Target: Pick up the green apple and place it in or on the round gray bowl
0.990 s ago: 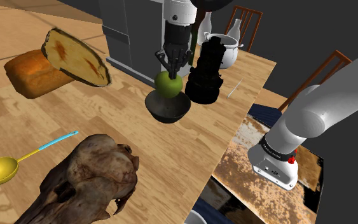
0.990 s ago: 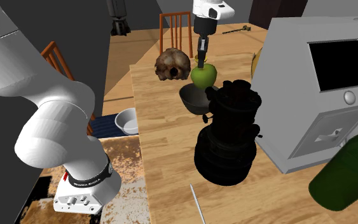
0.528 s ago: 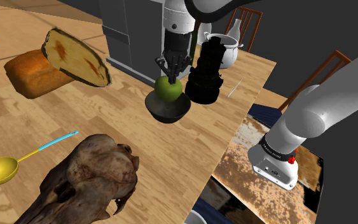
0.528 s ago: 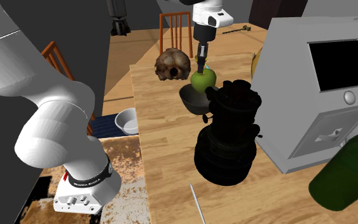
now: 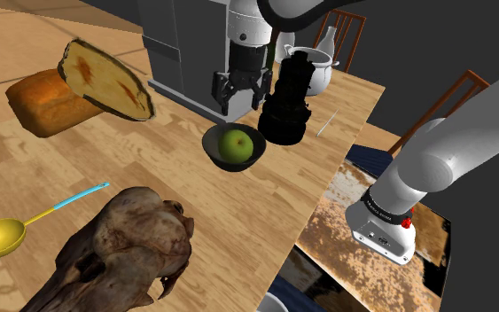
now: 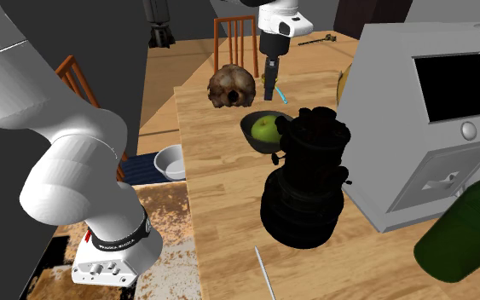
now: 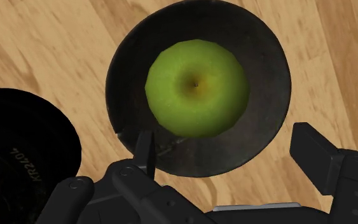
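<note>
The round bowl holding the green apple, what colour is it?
Dark grey, almost black; the round bowl shows best in the wrist view.

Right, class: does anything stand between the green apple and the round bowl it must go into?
Nothing visible does. The green apple already lies inside the dark bowl; the open gripper hangs above, touching neither.
</note>
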Robot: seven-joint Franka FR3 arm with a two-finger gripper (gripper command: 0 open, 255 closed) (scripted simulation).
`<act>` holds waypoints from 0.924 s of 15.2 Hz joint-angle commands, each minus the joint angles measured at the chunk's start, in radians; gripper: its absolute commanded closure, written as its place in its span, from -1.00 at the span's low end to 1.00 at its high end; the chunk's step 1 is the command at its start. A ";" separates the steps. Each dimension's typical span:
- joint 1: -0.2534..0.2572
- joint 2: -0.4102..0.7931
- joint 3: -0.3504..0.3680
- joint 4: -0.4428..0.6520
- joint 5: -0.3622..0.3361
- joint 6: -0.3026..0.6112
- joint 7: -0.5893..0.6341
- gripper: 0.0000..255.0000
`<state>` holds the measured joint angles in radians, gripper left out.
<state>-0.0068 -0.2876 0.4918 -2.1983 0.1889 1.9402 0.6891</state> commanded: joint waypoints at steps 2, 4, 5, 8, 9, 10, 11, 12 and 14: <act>0.000 0.000 0.000 0.000 0.000 0.000 0.000 -1.00; -0.003 -0.012 -0.010 0.056 -0.001 -0.068 -0.001 -1.00; -0.004 -0.016 -0.015 0.087 -0.003 -0.102 -0.001 -1.00; -0.005 -0.018 -0.018 0.111 -0.004 -0.129 -0.001 -1.00; -0.006 -0.018 -0.018 0.111 -0.004 -0.129 -0.001 -1.00; -0.006 -0.018 -0.018 0.111 -0.004 -0.129 -0.001 -1.00; -0.006 -0.018 -0.018 0.111 -0.004 -0.129 -0.001 -1.00; -0.006 -0.018 -0.018 0.111 -0.004 -0.129 -0.001 -1.00; -0.006 -0.018 -0.018 0.111 -0.004 -0.129 -0.001 -1.00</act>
